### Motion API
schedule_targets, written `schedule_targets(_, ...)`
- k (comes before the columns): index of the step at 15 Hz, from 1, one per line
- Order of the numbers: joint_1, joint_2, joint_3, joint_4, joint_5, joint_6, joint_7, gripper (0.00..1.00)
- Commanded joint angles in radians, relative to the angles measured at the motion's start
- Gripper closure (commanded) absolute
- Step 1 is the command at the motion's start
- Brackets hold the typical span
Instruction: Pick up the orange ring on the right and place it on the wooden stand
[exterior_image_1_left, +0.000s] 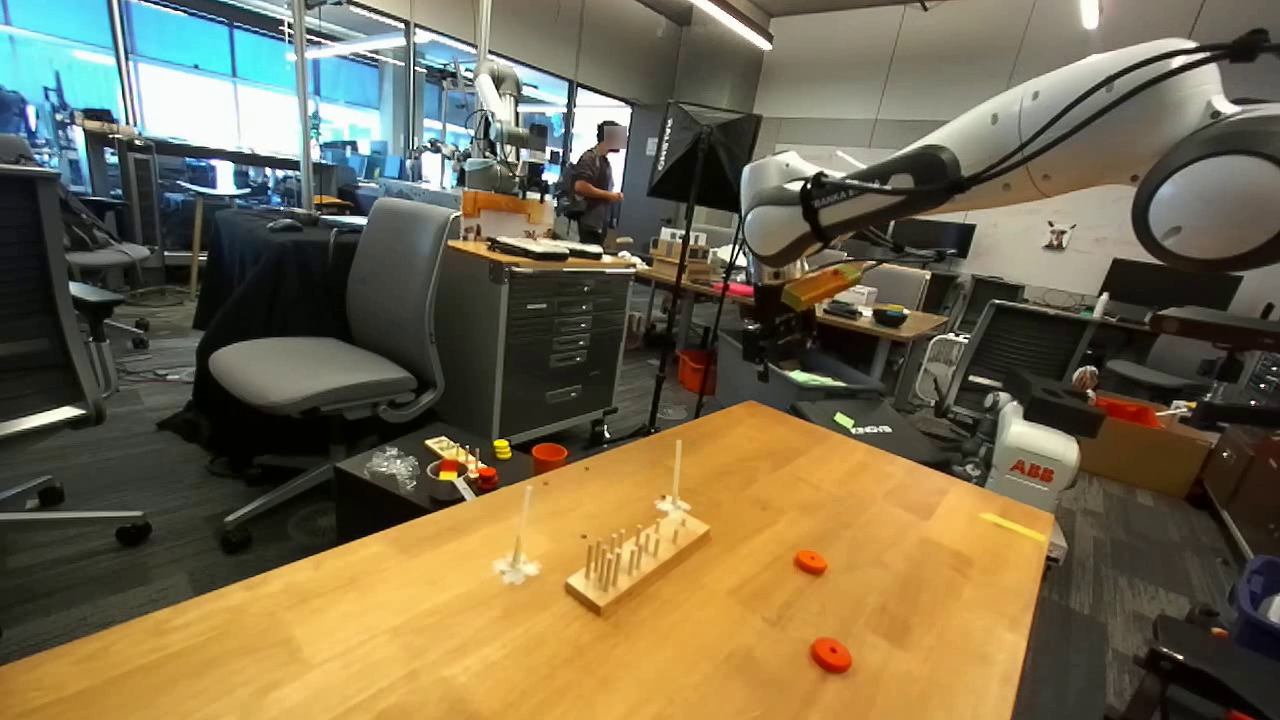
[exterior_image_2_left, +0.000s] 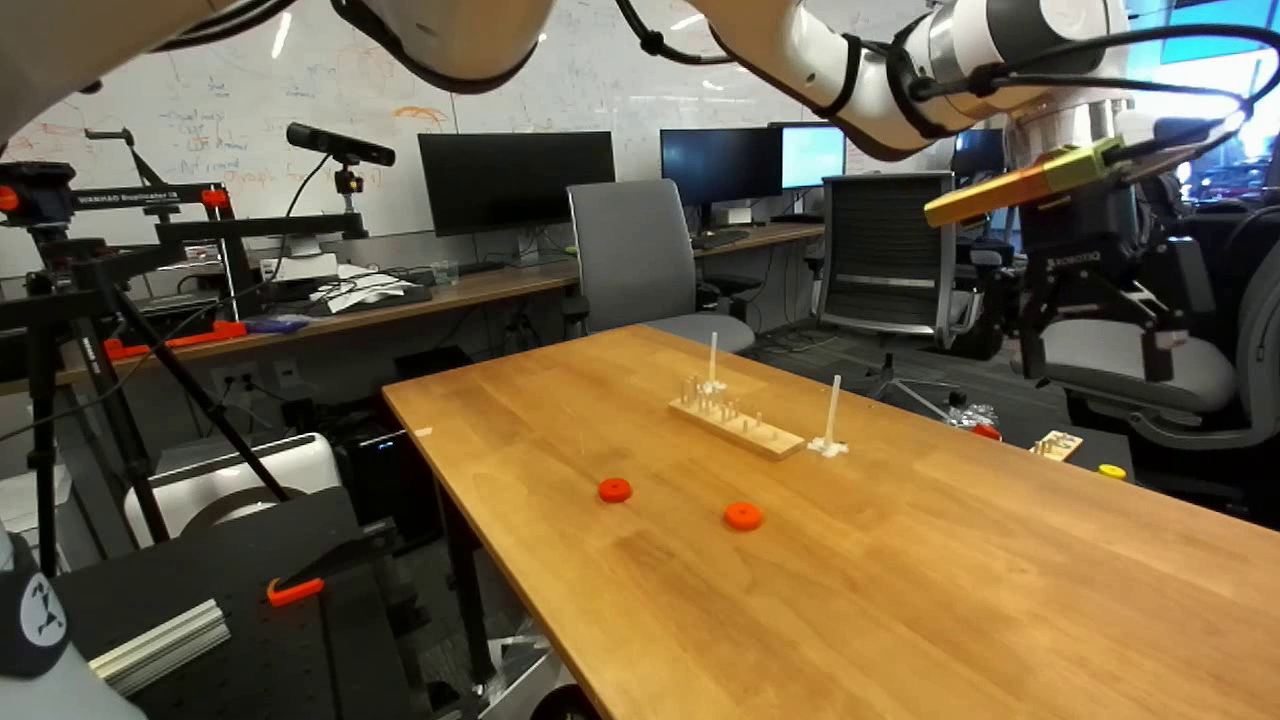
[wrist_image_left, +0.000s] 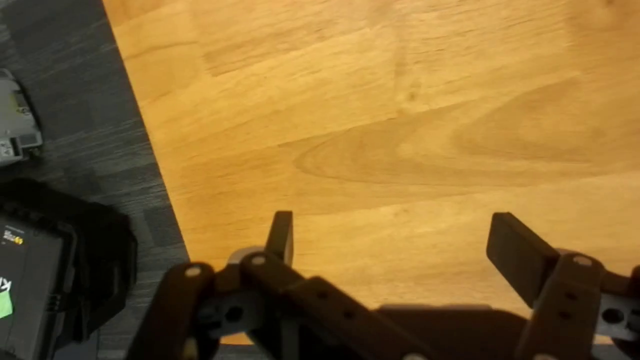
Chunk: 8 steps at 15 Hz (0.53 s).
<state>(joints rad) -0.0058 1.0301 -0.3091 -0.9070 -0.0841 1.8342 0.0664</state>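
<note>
Up there the gripper (exterior_image_2_left: 1096, 370) hangs spread wide and empty, and the orange ring (exterior_image_2_left: 742, 521) nearer it lies low on the table (exterior_image_2_left: 930, 590), well off sideways.

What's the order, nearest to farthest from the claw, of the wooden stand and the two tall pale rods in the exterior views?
Nearest first from the claw; both exterior views agree:
1. Near rod, by the sparsely pegged end of the wooden stand.
2. Wooden stand, that end toward the claw.
3. Far rod, by the stand's crowded end.
</note>
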Motion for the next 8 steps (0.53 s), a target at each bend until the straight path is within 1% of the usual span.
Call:
schedule_targets(1, 0.024, -0.086, -0.035, -0.241, -0.089, 0.213, -0.075, 0.00)
schedule_targets(2, 0.023, -0.099, -0.036, -0.289, -0.106, 0.273, -0.090, 0.00)
schedule_targets(3, 0.011, -0.125, -0.023, -0.336, -0.104, 0.320, -0.123, 0.00)
schedule_targets(4, -0.030, -0.165, 0.040, -0.371, -0.133, 0.338, -0.134, 0.00)
schedule_targets(5, -0.037, -0.043, 0.031, -0.214, -0.134, 0.271, -0.072, 0.00)
schedule_targets(6, -0.043, -0.063, 0.040, -0.248, -0.140, 0.295, -0.084, 0.00)
schedule_targets(8, -0.050, -0.100, 0.052, -0.287, -0.142, 0.306, -0.100, 0.00)
